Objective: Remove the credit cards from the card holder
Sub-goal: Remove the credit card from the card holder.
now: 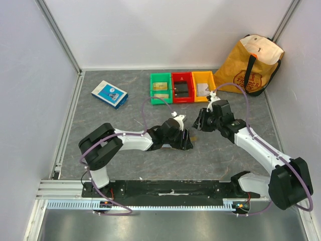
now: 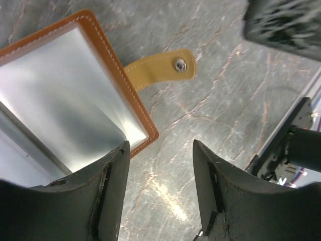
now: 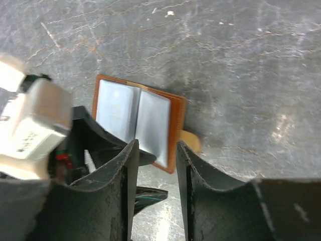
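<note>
The card holder (image 3: 136,120) lies open on the table, brown leather rim up, pale blue-grey inner faces showing no card. Its strap with the snap (image 2: 160,68) sticks out to the side. My left gripper (image 2: 158,175) is open and low beside the holder (image 2: 70,100), its left finger (image 2: 103,201) over the holder's near edge, with the holder's corner and bare table between the fingers. My right gripper (image 3: 155,165) hovers open above the holder's corner, holding nothing. In the top view only a brown sliver of the holder (image 1: 194,138) shows between the two grippers. Two tan-gold credit cards (image 1: 160,86) lie in the green bin.
A green bin (image 1: 152,90), a red bin (image 1: 182,89) and a yellow bin (image 1: 203,86) stand in a row at the back. A blue-and-white flat box (image 1: 109,94) lies at the back left. A yellow tote bag (image 1: 255,65) leans in the back right corner.
</note>
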